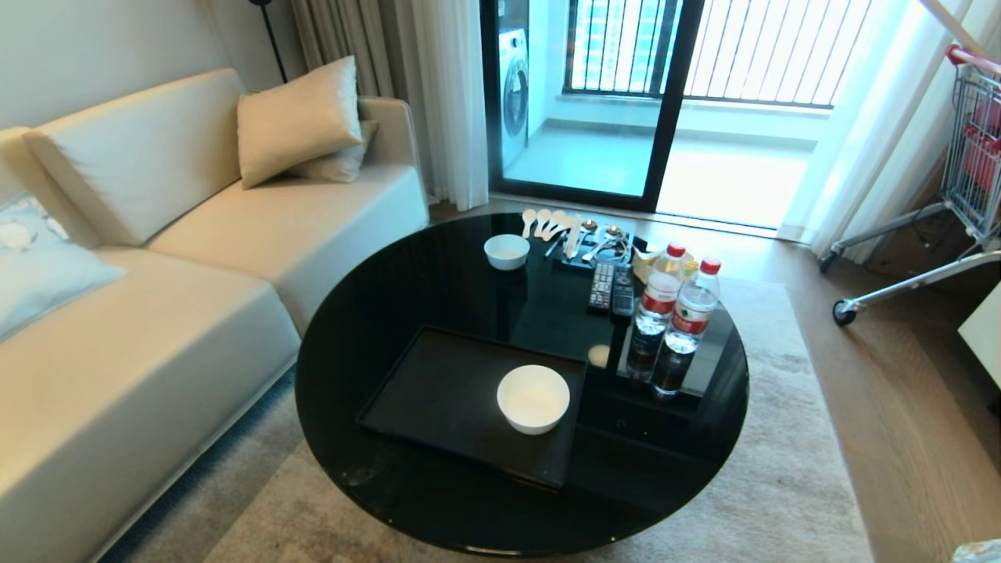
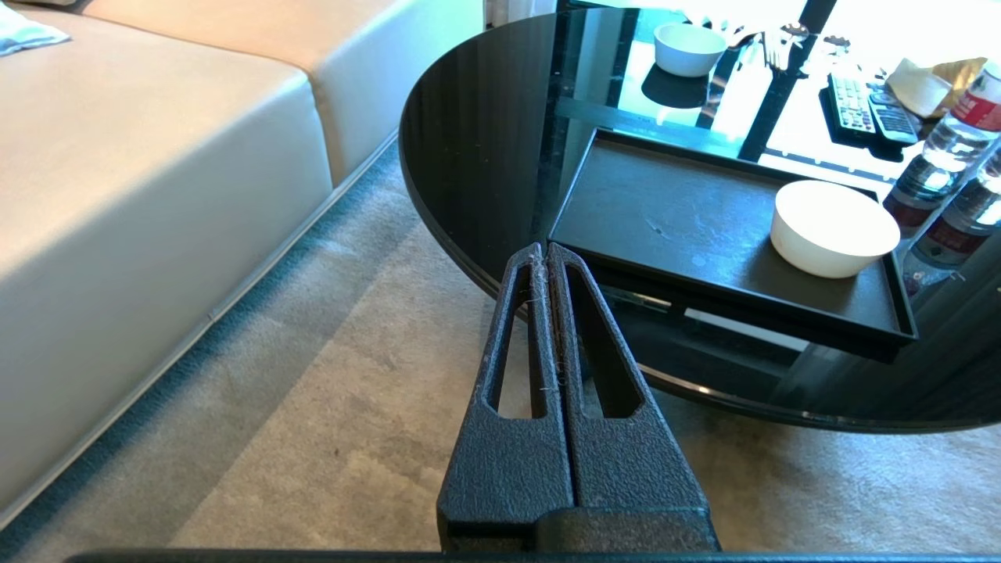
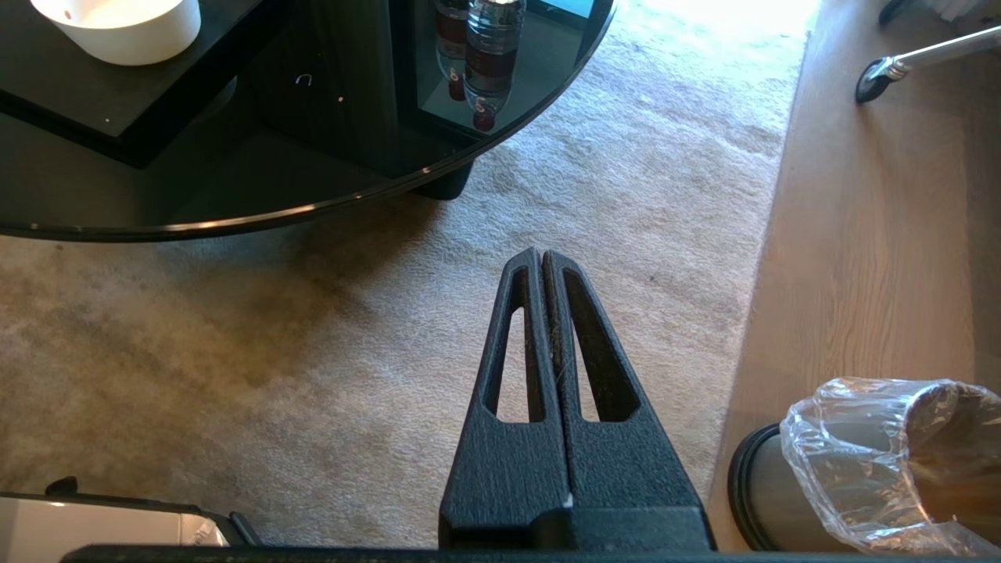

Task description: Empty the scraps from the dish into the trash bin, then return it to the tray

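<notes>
The dish (image 1: 533, 397), a deep white bowl, stands upright at the right end of the black tray (image 1: 438, 399) on the round table. In the left wrist view the dish (image 2: 833, 228) rests on the tray (image 2: 680, 227). Its inside looks plain white; the scraps do not show, apart from a tiny orange speck on the dish's (image 3: 117, 27) inner wall. The trash bin (image 3: 765, 489), grey with a crinkled clear liner, stands on the wooden floor close beside my right gripper (image 3: 541, 256). That gripper hangs shut and empty over the rug. My left gripper (image 2: 545, 250) is shut and empty near the table's edge.
A smaller white bowl (image 1: 507, 252), spoons (image 1: 547, 223), two remotes (image 1: 612, 288) and two water bottles (image 1: 676, 309) sit at the back of the glossy black table (image 1: 375, 313). A beige sofa (image 1: 156, 297) runs along the left. A shopping cart (image 1: 970, 141) stands at the far right.
</notes>
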